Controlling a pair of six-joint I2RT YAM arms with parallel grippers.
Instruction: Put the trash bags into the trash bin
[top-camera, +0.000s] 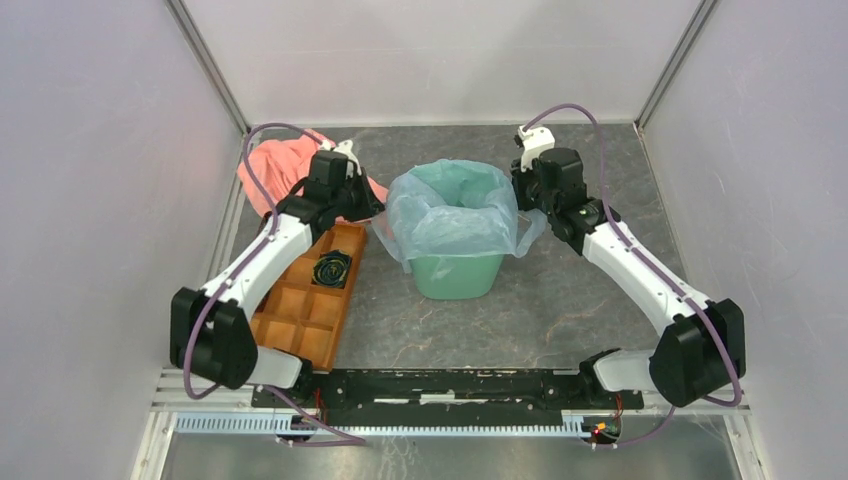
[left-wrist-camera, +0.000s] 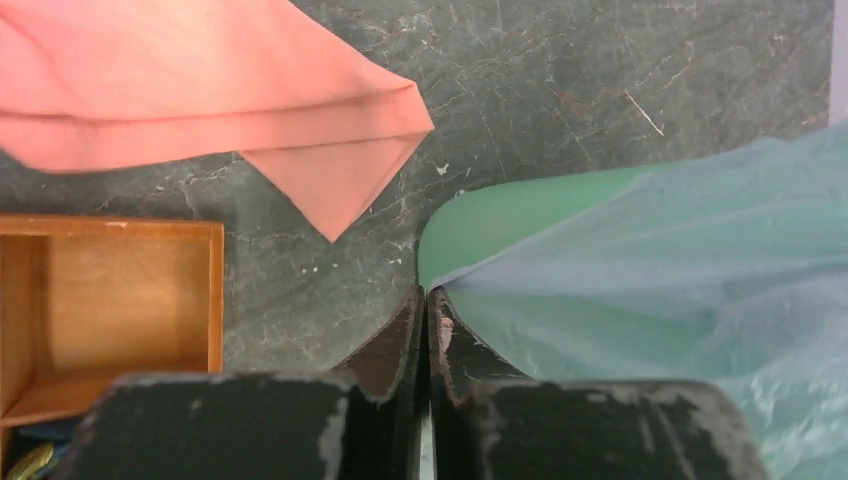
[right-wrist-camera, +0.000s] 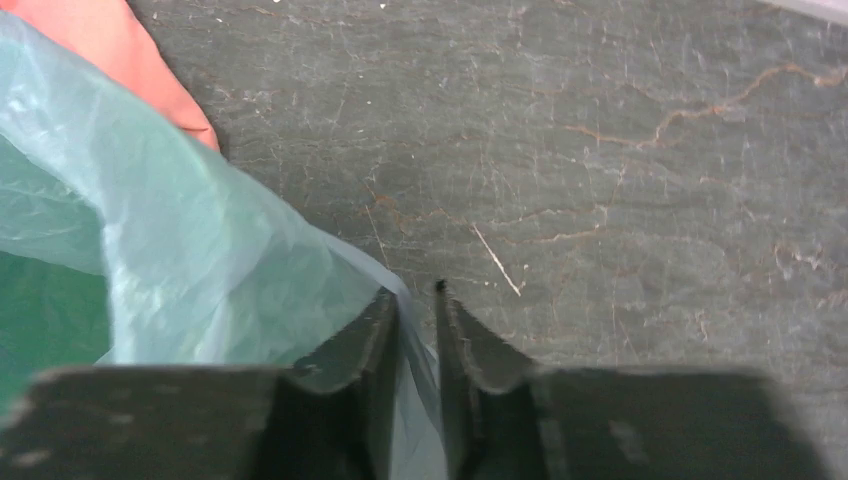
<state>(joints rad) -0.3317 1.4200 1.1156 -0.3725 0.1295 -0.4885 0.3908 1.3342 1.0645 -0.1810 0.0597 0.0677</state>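
The mint-green trash bin stands mid-table. The pale blue trash bag lines it, its film draped over the rim all round. My left gripper is at the bin's left side. In the left wrist view this gripper is shut, with a corner of the bag ending right at its tips beside the green rim. My right gripper is at the bin's right side. In the right wrist view it stands narrowly apart, closed on a fold of the bag that runs between the jaws.
A salmon-pink cloth lies at the back left, close behind my left gripper. An orange compartment tray sits left of the bin, with a dark round item in one cell. White walls enclose the table on three sides.
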